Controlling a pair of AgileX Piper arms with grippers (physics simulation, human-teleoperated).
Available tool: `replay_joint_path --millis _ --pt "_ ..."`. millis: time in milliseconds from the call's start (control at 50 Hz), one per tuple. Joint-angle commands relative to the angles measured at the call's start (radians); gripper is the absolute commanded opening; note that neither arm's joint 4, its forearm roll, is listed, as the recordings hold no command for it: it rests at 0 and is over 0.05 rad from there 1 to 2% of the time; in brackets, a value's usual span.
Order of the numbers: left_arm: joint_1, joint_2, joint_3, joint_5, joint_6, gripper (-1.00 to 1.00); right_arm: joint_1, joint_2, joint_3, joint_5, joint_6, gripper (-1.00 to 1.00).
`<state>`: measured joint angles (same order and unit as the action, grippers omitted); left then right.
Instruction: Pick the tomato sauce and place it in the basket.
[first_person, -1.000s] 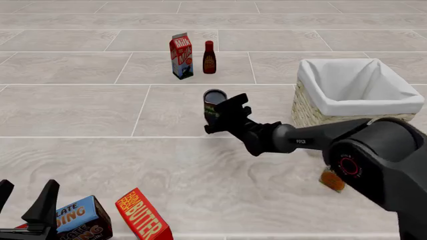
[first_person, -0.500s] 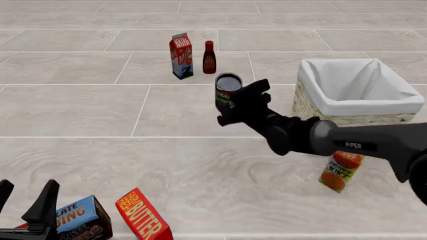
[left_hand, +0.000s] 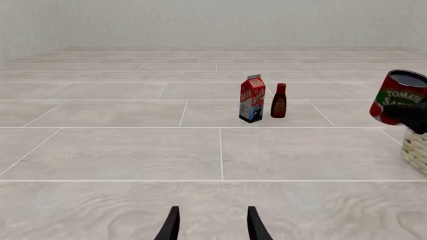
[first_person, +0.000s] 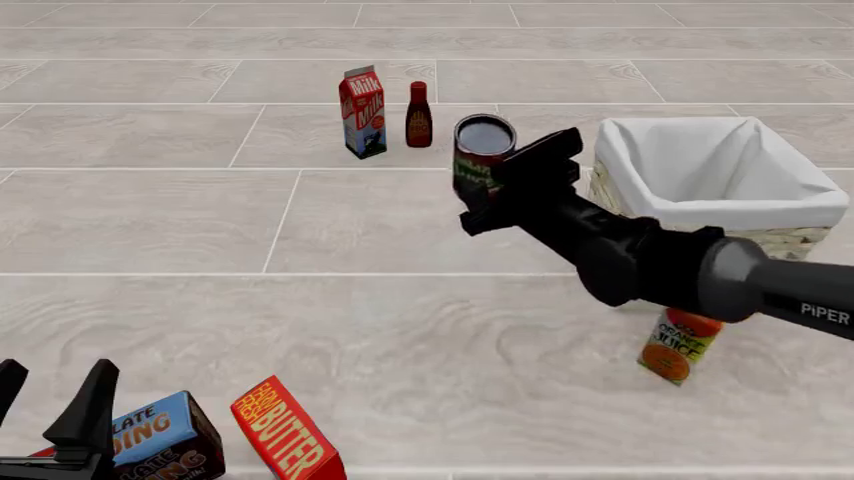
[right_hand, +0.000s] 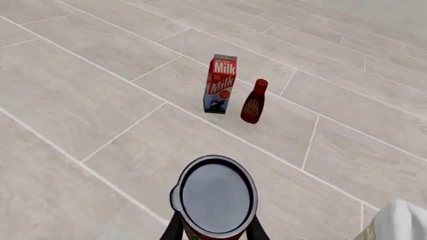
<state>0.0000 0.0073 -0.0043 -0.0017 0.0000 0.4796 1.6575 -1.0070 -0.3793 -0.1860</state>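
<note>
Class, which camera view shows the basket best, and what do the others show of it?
The front view: the basket shows whole, white lining and wicker side. The left wrist view catches only a wicker edge; the right wrist view, just a corner.

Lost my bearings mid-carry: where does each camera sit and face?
Front: above and behind, facing forward; shows right gripper holding tomato sauce beside the basket.
Left wrist: low, facing forward; own gripper fingers show.
Right wrist: looks down over the can.
All share the milk carton.
</note>
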Motion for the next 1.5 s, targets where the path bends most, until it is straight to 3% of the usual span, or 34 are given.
replay_joint_path --millis 20,660,1500 --pt "0.000 0.000 0.000 0.000 0.000 1.00 -0.013 -0.080 0.018 0.037 0.006 -1.00" --pt "0.000 0.000 0.000 0.000 0.000 1.00 -0.077 -0.279 0.034 0.153 -0.027 -1.00" --pt "0.000 0.000 0.000 0.000 0.000 1.00 -0.263 -0.427 0.032 0.246 -0.064 -1.00"
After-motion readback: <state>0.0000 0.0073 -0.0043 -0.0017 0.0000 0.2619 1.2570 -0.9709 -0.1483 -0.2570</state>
